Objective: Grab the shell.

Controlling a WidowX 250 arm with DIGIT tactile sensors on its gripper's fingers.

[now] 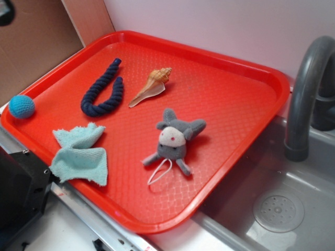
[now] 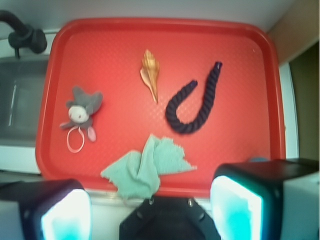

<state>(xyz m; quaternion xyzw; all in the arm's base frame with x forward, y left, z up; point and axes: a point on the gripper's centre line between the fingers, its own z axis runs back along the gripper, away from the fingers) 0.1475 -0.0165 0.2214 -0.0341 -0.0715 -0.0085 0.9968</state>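
Open hand (image 2: 150,212) hangs well short of shell (image 2: 150,72).

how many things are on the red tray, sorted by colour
tan-orange: 1, the shell
navy: 1, the rope
light blue-green: 1, the cloth
grey: 1, the plush mouse
bright blue: 1, the ball
total: 5 on the tray

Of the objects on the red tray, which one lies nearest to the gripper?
The light green cloth, crumpled at the tray's near edge, just ahead of the open gripper.
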